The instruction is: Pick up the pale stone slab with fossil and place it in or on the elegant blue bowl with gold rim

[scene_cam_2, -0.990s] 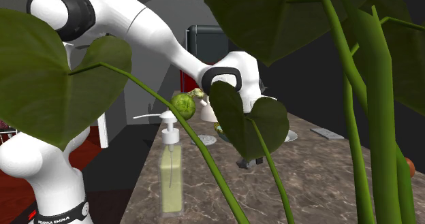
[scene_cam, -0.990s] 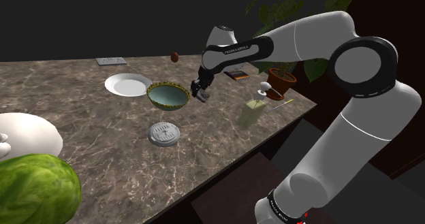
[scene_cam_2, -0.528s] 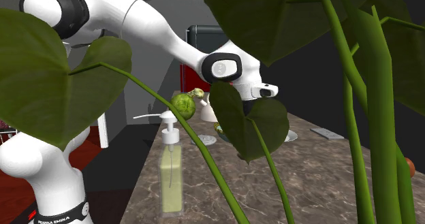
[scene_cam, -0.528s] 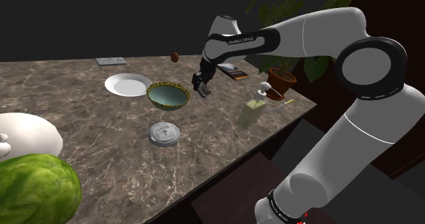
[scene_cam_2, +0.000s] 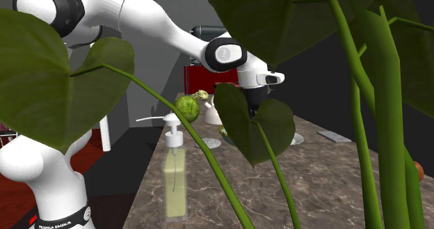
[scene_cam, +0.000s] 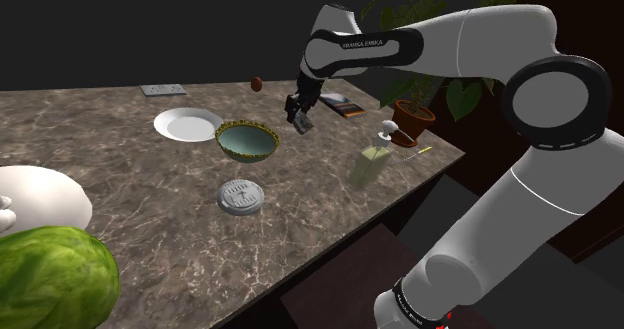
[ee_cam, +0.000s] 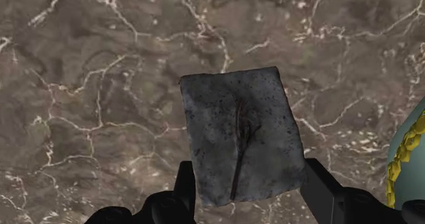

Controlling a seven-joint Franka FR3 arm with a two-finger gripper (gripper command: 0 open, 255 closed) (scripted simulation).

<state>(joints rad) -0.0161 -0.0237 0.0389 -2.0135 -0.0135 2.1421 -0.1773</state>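
Note:
My gripper [ee_cam: 248, 185] is shut on a dark grey stone slab [ee_cam: 240, 135] with a thin branching fossil imprint; the fingers [ee_cam: 184, 182] clasp its two long sides. In the shoulder view the gripper [scene_cam: 298, 116] hangs in the air with the slab [scene_cam: 303, 124] under it, just right of and above the bowl [scene_cam: 246, 140]. The bowl is pale blue-green inside with a gold patterned rim and stands on the marble counter [scene_cam: 150, 187]. Its rim [ee_cam: 403, 156] also shows beside the right finger in the wrist view. In the second exterior view a leaf covers the fingers and the slab.
A white plate [scene_cam: 186, 124] lies behind the bowl, a round grey disc [scene_cam: 241, 195] in front of it. A soap dispenser [scene_cam: 372, 162], a book [scene_cam: 345, 106] and a potted plant [scene_cam: 413, 112] stand to the right. A green cabbage [scene_cam: 50, 277] fills the near left corner.
The gripper has risen from near the counter with the slab held in it, and has shifted slightly toward the back of the counter.

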